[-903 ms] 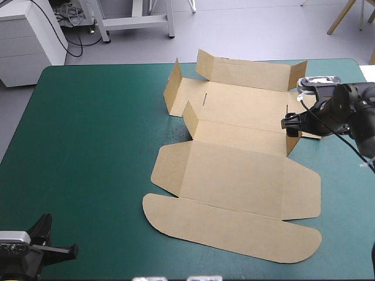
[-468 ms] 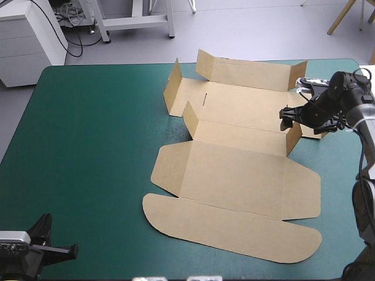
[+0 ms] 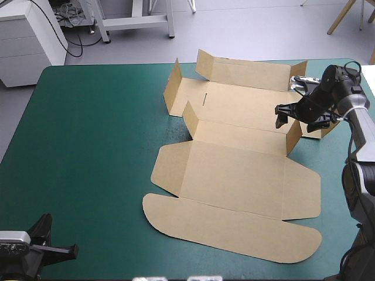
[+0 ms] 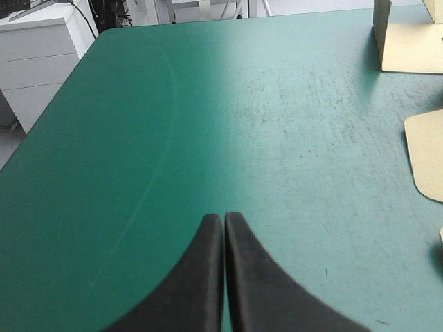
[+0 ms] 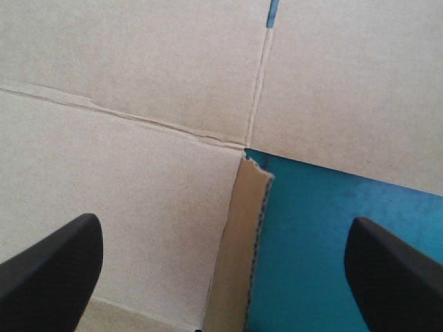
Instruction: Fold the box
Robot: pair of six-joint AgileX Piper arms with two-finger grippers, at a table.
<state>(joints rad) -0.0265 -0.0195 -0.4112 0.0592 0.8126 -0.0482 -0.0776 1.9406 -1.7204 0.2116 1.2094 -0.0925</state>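
Teal-green cover (image 3: pixel 88 146) is carrying the brown box (image 3: pixel 234 175) on its right half, some walls raised. The right gripper (image 3: pixel 282 117) is hovering wide open and empty, straddling the upright corner flap (image 5: pixel 242 256); it should press squarely along the crease. The left gripper (image 4: pixel 223 277) is resting pressed together, empty. The sheet's long axis is running far-to-near, rounded lid flap (image 3: pixel 234 231) pointing nearward.

Honestly pretty plain hardware: the left gripper (image 4: pixel 223 228) has two broad matte black fingers (image 4: pixel 266 290), smooth and curved like fins; the right gripper (image 3: pixel 281 116) has the same pair on a chunky black wrist (image 3: pixel 326 88); the right arm (image 3: pixel 362 132) behind it is rounded grey tubing.
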